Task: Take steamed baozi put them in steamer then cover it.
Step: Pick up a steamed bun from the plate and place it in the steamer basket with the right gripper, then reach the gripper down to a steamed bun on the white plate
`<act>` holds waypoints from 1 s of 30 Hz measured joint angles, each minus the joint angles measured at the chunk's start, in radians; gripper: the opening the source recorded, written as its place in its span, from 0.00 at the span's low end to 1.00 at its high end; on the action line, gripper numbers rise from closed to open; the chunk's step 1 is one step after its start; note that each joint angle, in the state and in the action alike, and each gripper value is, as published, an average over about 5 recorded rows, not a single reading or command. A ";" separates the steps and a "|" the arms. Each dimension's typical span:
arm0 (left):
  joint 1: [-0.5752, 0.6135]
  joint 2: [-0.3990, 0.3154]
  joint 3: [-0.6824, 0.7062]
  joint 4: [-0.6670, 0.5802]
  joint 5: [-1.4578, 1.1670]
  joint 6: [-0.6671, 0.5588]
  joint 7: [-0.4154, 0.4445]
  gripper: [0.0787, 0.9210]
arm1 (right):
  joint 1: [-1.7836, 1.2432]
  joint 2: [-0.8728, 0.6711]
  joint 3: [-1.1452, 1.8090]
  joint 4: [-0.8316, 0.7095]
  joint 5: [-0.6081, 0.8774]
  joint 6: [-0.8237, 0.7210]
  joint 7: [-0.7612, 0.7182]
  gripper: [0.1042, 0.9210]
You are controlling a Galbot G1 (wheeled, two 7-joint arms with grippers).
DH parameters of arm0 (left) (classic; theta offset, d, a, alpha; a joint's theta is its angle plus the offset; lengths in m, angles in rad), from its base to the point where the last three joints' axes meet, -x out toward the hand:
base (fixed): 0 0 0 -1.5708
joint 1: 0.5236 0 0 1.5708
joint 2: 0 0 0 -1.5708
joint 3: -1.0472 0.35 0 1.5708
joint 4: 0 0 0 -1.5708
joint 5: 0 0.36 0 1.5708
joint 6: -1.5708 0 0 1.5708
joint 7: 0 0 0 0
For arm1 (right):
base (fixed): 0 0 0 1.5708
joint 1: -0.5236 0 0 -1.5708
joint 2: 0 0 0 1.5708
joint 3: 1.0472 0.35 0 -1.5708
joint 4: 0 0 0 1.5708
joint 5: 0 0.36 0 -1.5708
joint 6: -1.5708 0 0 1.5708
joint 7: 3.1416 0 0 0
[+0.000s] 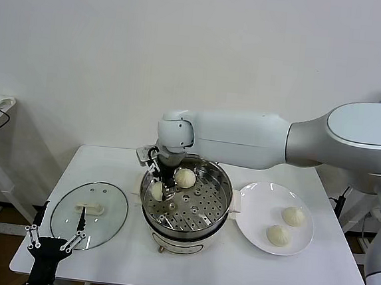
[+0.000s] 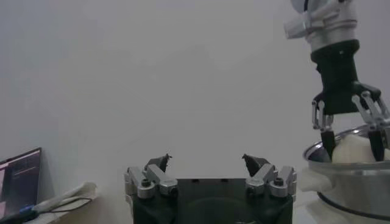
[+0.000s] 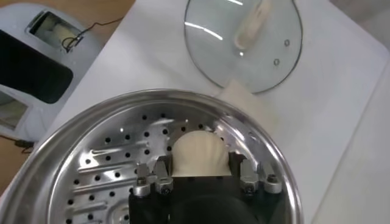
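White desk [image 1: 233,266]. My right tool [image 1: 160,188] is down inside the steamer [image 1: 221,185], fingers widely set around a baozi [image 3: 198,153]; another baozi [image 1: 185,177] lies just beside it. My left tool [image 1: 54,240] idles wide open near the cover [image 1: 108,202].

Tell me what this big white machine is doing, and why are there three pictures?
It's a robot with two arms. One picture looks down from its head; the other two come from little cameras on its wrists. On the white table sits a shiny steamer pot. The right gripper reaches inside it, its fingers around a baozi, a soft bun. Another bun already lies in the steamer, and two more buns wait on the white plate. The glass cover lies on the table beside the pot. The left gripper waits open at the table's near edge, holding nothing.
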 measured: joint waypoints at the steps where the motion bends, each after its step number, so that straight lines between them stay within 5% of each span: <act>1: 0.000 0.000 0.000 0.001 0.000 0.000 -0.001 0.88 | -0.006 0.001 0.000 -0.001 -0.001 -0.001 0.004 0.65; 11: -0.002 -0.003 -0.005 0.001 -0.003 -0.001 -0.002 0.88 | -0.028 -0.014 0.017 0.014 -0.010 -0.004 0.028 0.87; 30: -0.004 -0.010 0.001 -0.004 0.014 -0.001 0.011 0.88 | 0.020 -0.512 0.228 0.116 -0.196 0.189 -0.195 0.88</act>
